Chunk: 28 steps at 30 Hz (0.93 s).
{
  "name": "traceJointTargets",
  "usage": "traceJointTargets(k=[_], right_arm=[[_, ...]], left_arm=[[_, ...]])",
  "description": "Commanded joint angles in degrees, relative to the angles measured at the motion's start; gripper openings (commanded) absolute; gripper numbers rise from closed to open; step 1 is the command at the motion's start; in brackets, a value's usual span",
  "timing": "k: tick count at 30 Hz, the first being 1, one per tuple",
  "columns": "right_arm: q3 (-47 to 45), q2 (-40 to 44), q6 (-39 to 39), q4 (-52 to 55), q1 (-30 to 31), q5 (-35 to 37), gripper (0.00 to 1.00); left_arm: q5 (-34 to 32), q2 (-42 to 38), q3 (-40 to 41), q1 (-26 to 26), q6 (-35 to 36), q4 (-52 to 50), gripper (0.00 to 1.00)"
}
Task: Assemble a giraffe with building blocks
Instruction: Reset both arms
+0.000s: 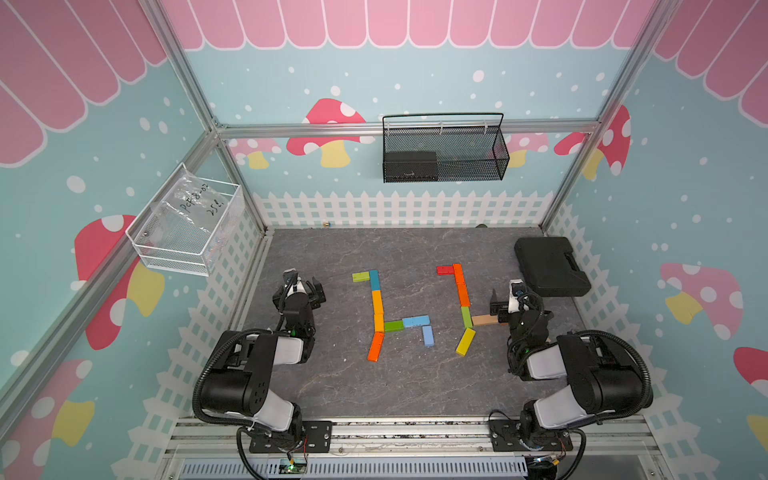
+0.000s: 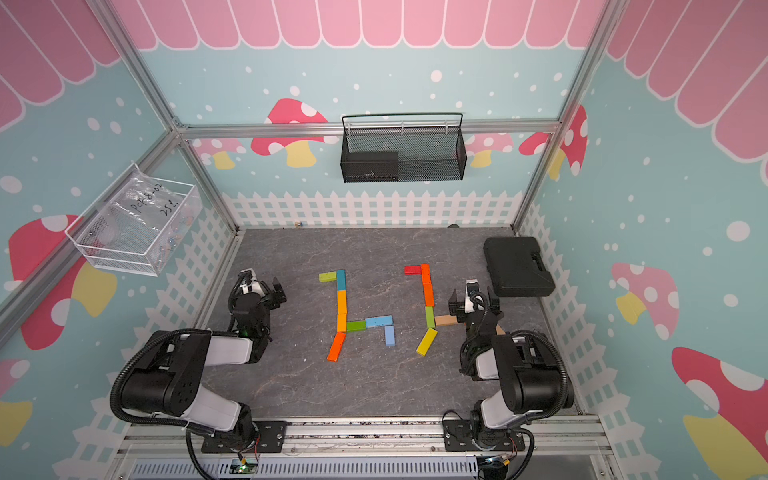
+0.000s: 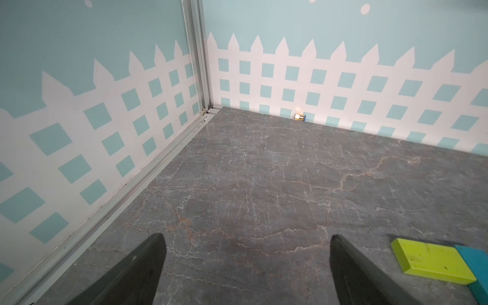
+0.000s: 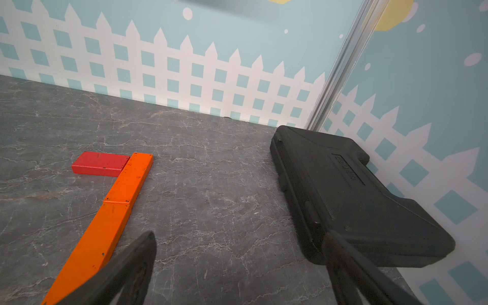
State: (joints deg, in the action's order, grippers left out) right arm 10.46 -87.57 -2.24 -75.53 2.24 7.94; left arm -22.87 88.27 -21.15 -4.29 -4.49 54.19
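Nearest the wrist cameras, the fingers of the left gripper (image 3: 245, 237) are seen spread wide over bare table (image 3: 264, 171), nothing held; the right gripper (image 4: 239, 235) is likewise parted and empty, between an orange block (image 4: 129, 182) and the black case (image 4: 356, 198). In both top views the building blocks (image 1: 377, 302) are laid flat mid-table in 2 stick figures; a tan block (image 1: 484, 320) is partly hidden by the right arm (image 1: 598, 374), and 1 yellow-green block (image 3: 433, 260) is seen near the left fingers

Setting: robot test booth, lab-style
Evidence: silver aluminium frame rail (image 1: 548, 125), printed mushroom-and-fence wall panels (image 1: 399, 208), grey marble-look tabletop (image 1: 395, 382)
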Motion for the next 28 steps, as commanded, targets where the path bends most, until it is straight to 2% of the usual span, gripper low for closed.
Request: traceJointTargets(k=[1, 4, 5, 28], right_arm=[[-0.1, -0.1, 0.6, -2.8, -0.1, -0.4, 1.00], [-0.1, -0.1, 0.5, -2.8, -0.1, -0.4, 1.00], [-0.1, -0.1, 0.5, -2.9, -0.1, -0.4, 1.00], [0.1, -0.2, 0.5, -2.7, -0.1, -0.5, 1.00]], left_arm=[[1.0, -0.4, -0.6, 0.2, 0.0, -2.4, 0.99], [0.8, 0.4, -0.2, 0.1, 0.7, 0.0, 0.99], [0.9, -0.5, -0.6, 0.0, 0.1, -2.5, 0.99], [0.9, 0.1, -0.7, 0.0, 0.5, -1.6, 0.99]])
